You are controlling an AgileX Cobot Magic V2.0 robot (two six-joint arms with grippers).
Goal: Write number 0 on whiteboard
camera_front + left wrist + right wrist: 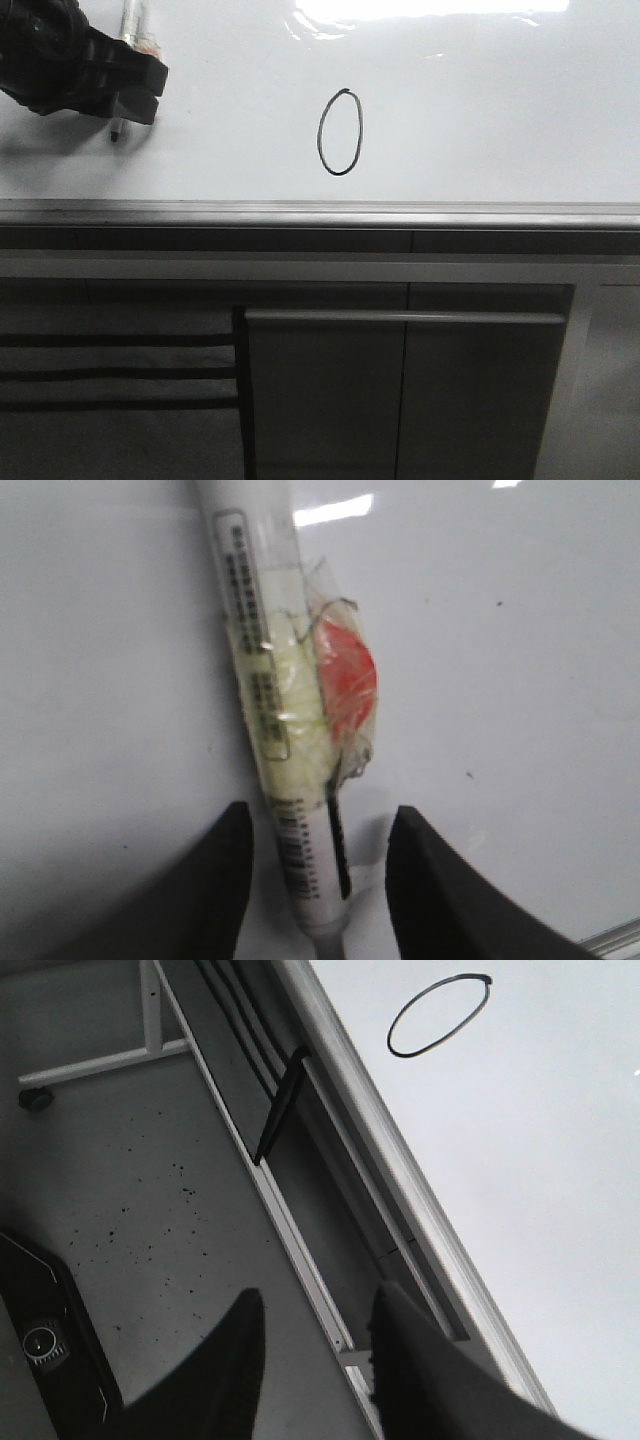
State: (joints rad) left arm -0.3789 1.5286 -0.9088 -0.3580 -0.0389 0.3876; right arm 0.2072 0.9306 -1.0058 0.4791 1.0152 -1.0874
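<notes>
One thin black oval, the number 0 [341, 132], drawn on the whiteboard [480, 110] near the middle of the front view, a little above the board's grey frame edge [320, 213]. Long axis upright in that view, leaning slightly to the right at the top, narrow across. Outline closed, with a small overlap of the stroke at the upper end. Same figure in the right wrist view [439, 1015], lying beside the frame, long axis slanted there.

Left gripper [135, 95] at the upper left of the front view, over the board and well apart from the oval. Between its fingers a marker [275, 710], white-barrelled, wrapped partway with clear tape over a yellowish pad and a red patch. Marker's long axis running roughly parallel to that of the oval, dark tip [117, 133] pointing toward the frame edge and resting on or just above the white surface. Jaws parted in the left wrist view, a gap visible on each side of the barrel, so standing around the marker rather than clamped on it.

Right gripper [315, 1345] off the board, above the grey floor [150, 1180], fingers apart with nothing between them
</notes>
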